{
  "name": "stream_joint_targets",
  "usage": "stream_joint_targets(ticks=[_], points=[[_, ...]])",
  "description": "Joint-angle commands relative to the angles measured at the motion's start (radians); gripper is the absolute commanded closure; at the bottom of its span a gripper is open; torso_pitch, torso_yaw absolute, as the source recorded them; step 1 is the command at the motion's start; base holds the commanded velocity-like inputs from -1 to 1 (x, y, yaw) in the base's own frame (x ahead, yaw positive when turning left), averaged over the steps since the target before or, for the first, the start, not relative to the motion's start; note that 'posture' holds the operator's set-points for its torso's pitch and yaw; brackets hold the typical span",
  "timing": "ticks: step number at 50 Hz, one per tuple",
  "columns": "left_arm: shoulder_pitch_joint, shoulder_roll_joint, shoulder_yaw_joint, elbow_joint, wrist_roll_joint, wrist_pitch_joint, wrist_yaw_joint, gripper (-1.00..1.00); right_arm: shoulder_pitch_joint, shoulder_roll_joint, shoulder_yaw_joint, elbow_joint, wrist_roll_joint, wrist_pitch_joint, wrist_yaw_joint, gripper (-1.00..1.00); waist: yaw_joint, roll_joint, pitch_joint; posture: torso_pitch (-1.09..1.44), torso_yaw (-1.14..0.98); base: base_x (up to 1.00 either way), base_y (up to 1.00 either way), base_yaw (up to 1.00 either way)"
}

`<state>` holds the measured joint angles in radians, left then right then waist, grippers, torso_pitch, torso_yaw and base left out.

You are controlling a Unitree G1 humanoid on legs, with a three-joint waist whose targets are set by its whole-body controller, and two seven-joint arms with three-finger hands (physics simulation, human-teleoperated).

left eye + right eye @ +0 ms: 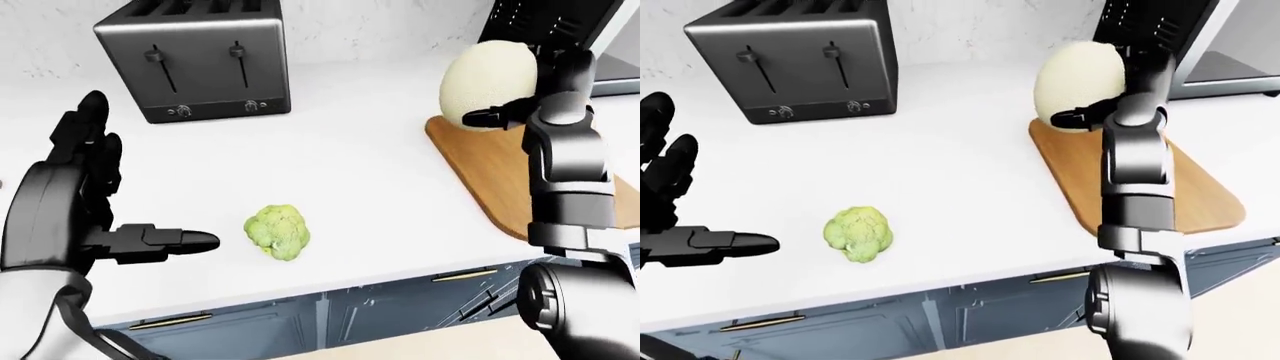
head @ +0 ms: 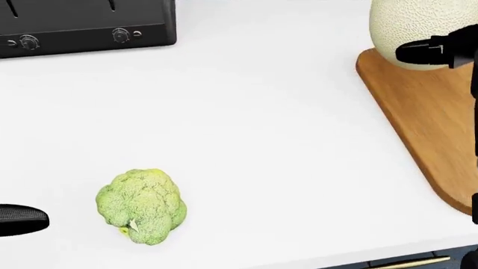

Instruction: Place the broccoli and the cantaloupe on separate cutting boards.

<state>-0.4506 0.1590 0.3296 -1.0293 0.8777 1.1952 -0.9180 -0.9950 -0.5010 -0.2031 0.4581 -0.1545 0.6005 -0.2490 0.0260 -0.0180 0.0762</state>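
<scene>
Right hand [image 1: 1092, 114] grasps the cantaloupe [image 1: 1078, 75], fingers wrapped round its lower side. Melon is held over the upper-left end of the wooden cutting board [image 1: 1200, 196]; whether it touches the board cannot be told.

Left hand [image 1: 75, 202] is released, fingers spread, one finger extended flat just above the white surface [image 1: 360, 169]. Broccoli [image 1: 277, 232] lies on the surface just to the right of that fingertip in the left-eye view, apart from it, and well to the left of the right hand and the board.

A black toaster [image 1: 195, 56] stands on the surface above the left hand.
</scene>
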Motion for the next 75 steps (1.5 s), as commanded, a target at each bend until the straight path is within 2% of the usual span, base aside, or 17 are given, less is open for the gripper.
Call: stream_joint_targets(ticks=[1,9,16,28,36,46,50,58,59,69,70,71,75], points=[[-0.017,0.009,-0.005,-0.018,-0.006,-0.018,0.014,-1.0,-0.062,-0.041,-0.031,-0.117,0.005,-0.08,-0.026,1.0,0.001,-0.011,-0.044,0.0,0.0,0.0,0.0,0.0],[-0.006,0.01,-0.01,-0.018,-0.022,-0.02,0.031,-1.0,0.002,-0.074,-0.055,-0.182,0.019,-0.05,-0.017,1.0,0.003,-0.013,-0.041,0.0,0.0,0.0,0.0,0.0],[0.016,0.015,-0.021,-0.018,-0.066,-0.02,0.08,-1.0,0.074,-0.105,-0.091,-0.26,0.04,-0.017,-0.01,1.0,0.005,-0.015,-0.04,0.0,0.0,0.0,0.0,0.0],[0.001,0.022,-0.018,-0.018,-0.051,-0.011,0.057,-1.0,0.168,-0.132,-0.135,-0.338,0.074,0.016,-0.011,1.0,0.003,-0.017,-0.039,0.0,0.0,0.0,0.0,0.0],[-0.021,0.018,-0.014,-0.018,-0.002,-0.008,0.009,-1.0,0.204,-0.125,-0.136,-0.349,0.083,0.008,-0.01,1.0,0.0,-0.018,-0.04,0.0,0.0,0.0,0.0,0.0],[-0.011,0.001,-0.006,-0.018,-0.005,-0.026,0.011,-1.0,0.212,-0.114,-0.131,-0.336,0.08,-0.007,-0.007,1.0,-0.004,-0.015,-0.043,0.0,0.0,0.0,0.0,0.0],[-0.008,-0.003,0.002,-0.018,-0.007,-0.034,0.008,-1.0,0.215,-0.113,-0.133,-0.344,0.084,0.002,0.0,0.77,-0.003,-0.015,-0.045,0.0,0.0,0.0,0.0,0.0],[-0.004,-0.01,0.002,-0.018,-0.01,-0.04,0.012,-1.0,0.236,-0.114,-0.14,-0.349,0.084,-0.002,0.008,0.46,-0.005,-0.015,-0.047,0.0,0.0,0.0,0.0,0.0],[-0.011,-0.007,0.006,-0.018,-0.006,-0.038,0.004,-1.0,0.237,-0.123,-0.146,-0.366,0.088,0.023,0.019,0.2,-0.004,-0.016,-0.047,0.0,0.0,0.0,0.0,0.0],[-0.022,0.003,-0.005,-0.018,0.014,-0.025,-0.009,-1.0,0.254,-0.13,-0.158,-0.394,0.091,0.045,0.029,-0.1,-0.003,-0.016,-0.047,0.0,0.0,0.0,0.0,0.0],[-0.025,0.0,-0.005,-0.018,0.011,-0.024,-0.006,-1.0,0.257,-0.126,-0.159,-0.395,0.092,0.042,0.025,-0.15,-0.003,-0.016,-0.047,0.0,0.0,0.0,0.0,0.0],[-0.021,-0.001,-0.008,-0.018,0.009,-0.026,-0.001,-1.0,0.264,-0.122,-0.159,-0.398,0.092,0.042,0.023,-0.31,-0.003,-0.016,-0.047,0.0,0.0,0.0,0.0,0.0],[-0.018,0.0,-0.006,-0.018,-0.002,-0.027,0.009,-1.0,0.279,-0.125,-0.165,-0.412,0.093,0.049,0.025,-0.41,-0.003,-0.016,-0.047,0.0,0.0,0.0,0.0,0.0]])
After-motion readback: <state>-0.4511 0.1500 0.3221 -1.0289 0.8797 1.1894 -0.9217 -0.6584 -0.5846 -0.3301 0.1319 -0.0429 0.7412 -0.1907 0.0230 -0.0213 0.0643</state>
